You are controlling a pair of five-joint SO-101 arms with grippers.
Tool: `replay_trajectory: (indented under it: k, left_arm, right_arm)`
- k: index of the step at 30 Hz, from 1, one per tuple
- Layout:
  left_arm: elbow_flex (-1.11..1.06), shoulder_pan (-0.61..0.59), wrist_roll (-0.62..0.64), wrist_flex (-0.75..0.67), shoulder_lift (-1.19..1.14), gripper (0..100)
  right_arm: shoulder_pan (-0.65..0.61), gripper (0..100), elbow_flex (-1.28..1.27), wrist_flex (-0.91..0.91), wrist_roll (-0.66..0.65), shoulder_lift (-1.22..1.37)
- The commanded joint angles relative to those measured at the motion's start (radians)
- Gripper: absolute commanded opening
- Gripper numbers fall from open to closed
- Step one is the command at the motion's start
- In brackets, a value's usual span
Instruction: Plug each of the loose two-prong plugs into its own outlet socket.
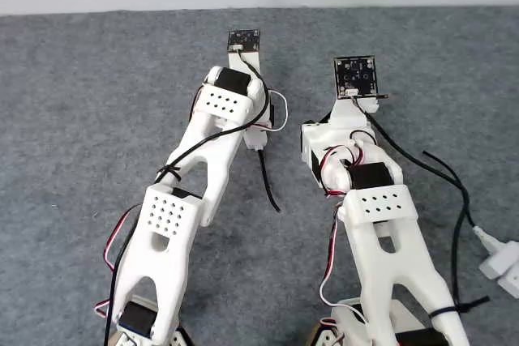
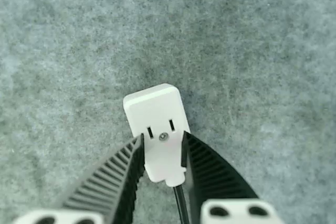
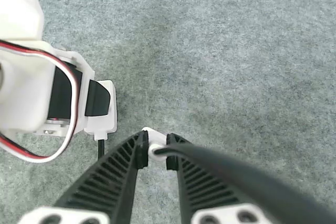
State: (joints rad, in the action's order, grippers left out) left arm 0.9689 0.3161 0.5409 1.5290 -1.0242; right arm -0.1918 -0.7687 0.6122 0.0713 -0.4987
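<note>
A white outlet socket (image 2: 155, 109) with two slots faces my left wrist camera, and my left gripper (image 2: 161, 140) is shut on its lower half just above the grey carpet. Its black cable (image 1: 268, 180) trails back over the floor. From above, the socket (image 1: 255, 139) hangs under the left arm's wrist. My right gripper (image 3: 156, 141) is shut on a small white two-prong plug (image 3: 153, 150); the plug's prongs are hidden. Its thick black cable (image 3: 226, 169) runs back over the fingers. The left arm's socket (image 3: 106, 121) sits close beside the plug, a short gap apart.
A separate black cable (image 1: 442, 176) beside the right arm curves across the carpet to white plug or socket pieces (image 1: 503, 261) at the right edge. Grey carpet (image 1: 89, 119) covers the whole surface, with a pale wall along the far edge.
</note>
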Motion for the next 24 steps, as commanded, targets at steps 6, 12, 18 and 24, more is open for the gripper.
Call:
replay_trajectory:
  k: [6, 12, 18, 24]
  left_arm:
    - [0.114, 0.012, 0.011, 0.020, 0.002, 11]
    - [0.194, 0.009, 0.011, 0.048, 0.003, 11]
    - [0.093, 0.006, 0.011, 0.015, 0.000, 11]
    - [-0.059, 0.014, 0.012, -0.046, 0.002, 19]
  right_arm:
    - [-0.013, 0.8, 0.080, 0.010, -0.028, -0.022]
    - [-0.013, 0.8, 0.080, 0.010, -0.028, -0.022]
    - [-0.013, 0.8, 0.080, 0.010, -0.028, -0.022]
    - [-0.010, 0.8, 0.080, 0.012, -0.028, -0.024]
